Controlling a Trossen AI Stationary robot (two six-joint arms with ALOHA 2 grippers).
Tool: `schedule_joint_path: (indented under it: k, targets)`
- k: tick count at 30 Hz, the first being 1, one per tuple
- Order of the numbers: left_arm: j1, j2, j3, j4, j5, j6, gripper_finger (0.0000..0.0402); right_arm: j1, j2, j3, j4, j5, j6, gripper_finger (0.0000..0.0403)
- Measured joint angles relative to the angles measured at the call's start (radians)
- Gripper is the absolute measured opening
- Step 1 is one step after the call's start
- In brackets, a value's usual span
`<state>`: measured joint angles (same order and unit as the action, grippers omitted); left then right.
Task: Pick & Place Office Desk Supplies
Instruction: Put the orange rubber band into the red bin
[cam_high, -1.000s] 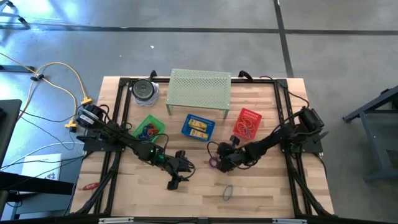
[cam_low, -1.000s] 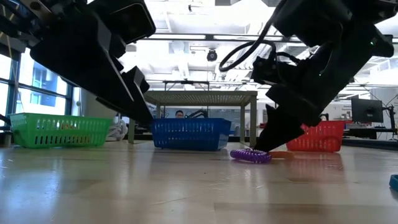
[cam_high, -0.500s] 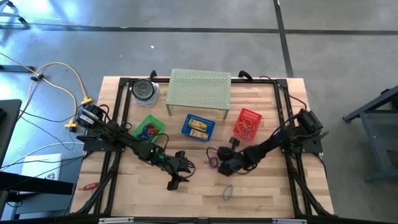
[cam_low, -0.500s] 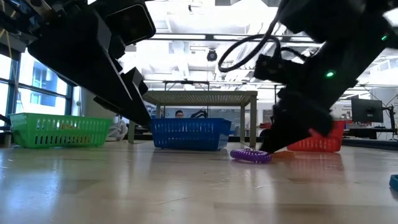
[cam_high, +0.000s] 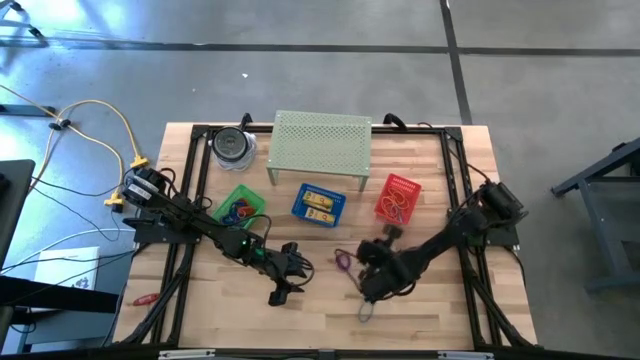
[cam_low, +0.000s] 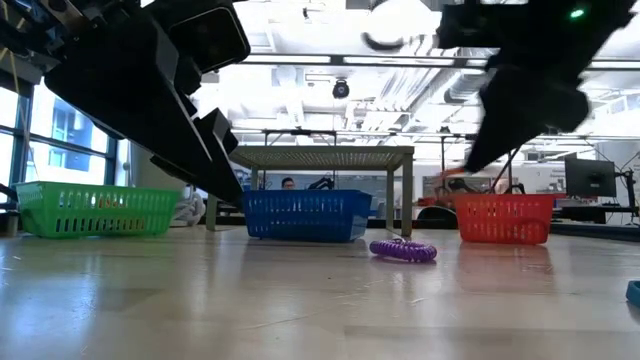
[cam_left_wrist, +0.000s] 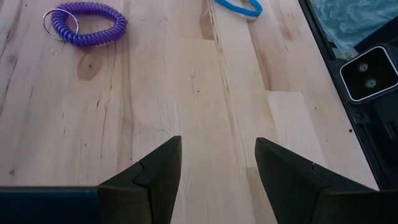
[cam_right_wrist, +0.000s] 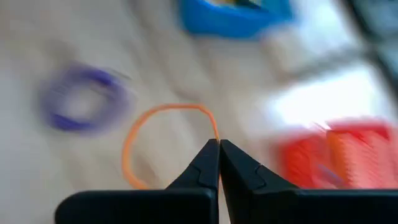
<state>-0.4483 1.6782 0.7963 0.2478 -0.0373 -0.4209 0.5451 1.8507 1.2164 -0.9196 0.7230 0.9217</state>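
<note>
Fingers of the right gripper (cam_right_wrist: 219, 144) are pinched tight on a thin orange band (cam_right_wrist: 134, 134), lifted off the table (cam_high: 440, 305). From that gripper, the purple coil loop (cam_high: 343, 260) lies near at 10 o'clock, the red basket (cam_high: 397, 198) sits at 1 o'clock, and a blue band (cam_high: 366, 310) lies close at 6 o'clock. The left gripper (cam_left_wrist: 217, 158) waits at 9 o'clock, its fingers apart and holding nothing.

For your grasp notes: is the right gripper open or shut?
Shut: the right gripper has its fingers pinched on the orange band.
</note>
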Motion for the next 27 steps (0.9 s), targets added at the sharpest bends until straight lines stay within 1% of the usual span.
schedule_joint_path:
  k: [3, 6, 8, 9, 11, 13, 15, 18, 21, 27]
  targets:
    - [0.000, 0.000, 0.000, 0.000, 0.000, 0.001, 0.0199, 0.026, 0.000, 0.059, -0.297, 0.023, 0.219, 0.0002]
    - [0.000, 0.000, 0.000, 0.000, 0.000, 0.001, 0.0199, 0.051, -0.001, 0.094, -0.527, 0.027, 0.418, 0.0002]
    - [0.000, 0.000, 0.000, 0.000, 0.000, 0.001, 0.0199, 0.058, -0.005, 0.099, -0.639, 0.010, 0.535, 0.0002]
    - [0.000, 0.000, 0.000, 0.000, -0.001, 0.001, 0.0199, 0.055, -0.014, 0.089, -0.650, -0.010, 0.569, 0.0002]
    - [0.000, 0.000, 0.000, 0.000, -0.001, 0.001, 0.0199, 0.029, -0.053, 0.045, -0.623, -0.022, 0.545, 0.0002]
    - [0.000, 0.000, 0.000, 0.000, -0.002, 0.001, 0.0199, 0.000, -0.098, 0.020, -0.615, -0.001, 0.548, 0.0002]
    - [0.000, 0.000, 0.000, 0.001, -0.011, 0.001, 0.0199, -0.037, -0.130, -0.004, -0.649, 0.000, 0.558, 0.0002]
    - [0.000, 0.000, 0.000, 0.004, -0.018, 0.001, 0.0199, -0.092, -0.187, -0.035, -0.640, 0.011, 0.556, 0.0002]
    - [0.000, 0.000, 0.000, 0.004, -0.018, 0.001, 0.0199, -0.147, -0.232, -0.064, -0.584, 0.033, 0.511, 0.0002]
    - [-0.001, 0.000, 0.000, 0.004, -0.018, 0.001, 0.0199, -0.254, -0.244, -0.164, -0.459, -0.026, 0.446, 0.0002]
